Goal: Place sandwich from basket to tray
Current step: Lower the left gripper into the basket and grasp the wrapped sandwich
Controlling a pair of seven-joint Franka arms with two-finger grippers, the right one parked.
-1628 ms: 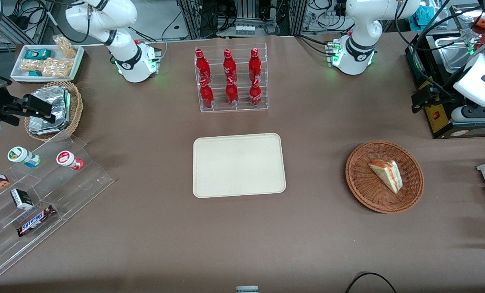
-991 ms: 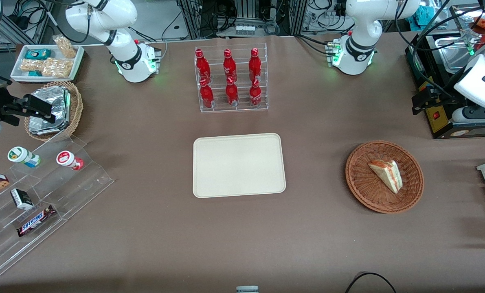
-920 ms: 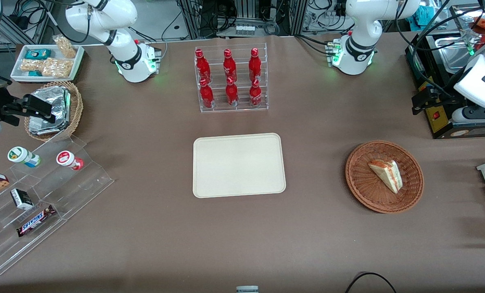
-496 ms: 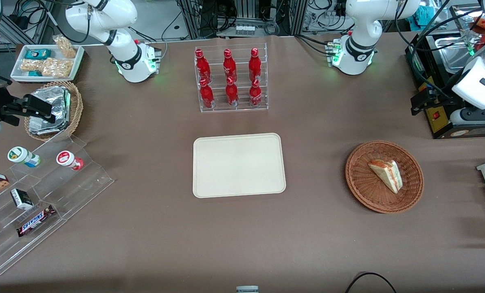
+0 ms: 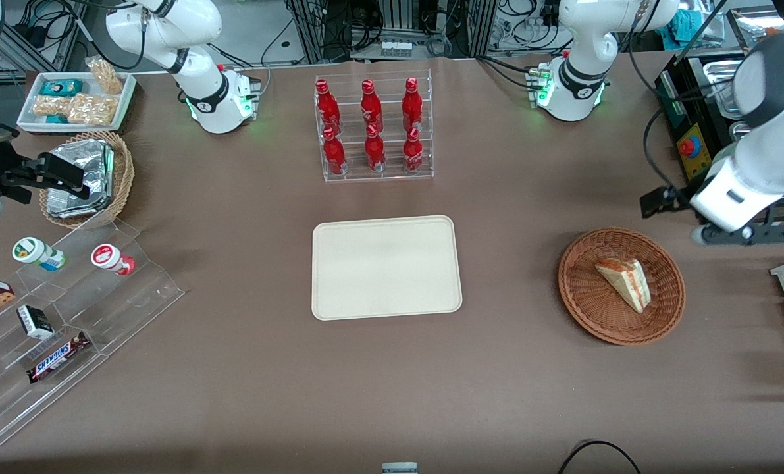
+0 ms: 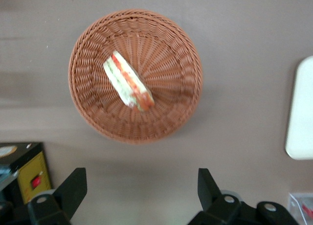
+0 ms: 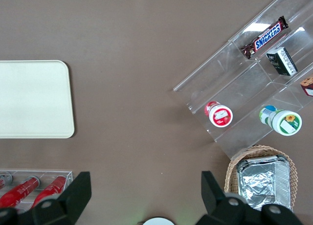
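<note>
1. The sandwich (image 5: 623, 282) lies on its side inside the basket (image 5: 589, 309), a little away from the basket's centre. Its filling edge is turned upward, so the bread faces are free for a grasp from above.
2. The basket is shallow and wide. I think this is why the sandwich can be reached without touching the wicker rim.
3. The claw (image 6: 139, 198) hangs in the air above the worktop (image 5: 523, 395), beside the basket and farther from the front camera than it. Its two fingers (image 6: 73, 186) are spread wide apart and hold nothing. In my judgement it is kept open like this so that it can go down around the wedge.
4. The tray (image 5: 385, 267) lies flat in the middle of the worktop, well apart from the basket, with nothing on it. It waits as the goal.
5. Six red bottles (image 5: 368, 125) stand in a clear rack, farther from the front camera than the tray. They seem to be clear of the path between basket and tray.
</note>
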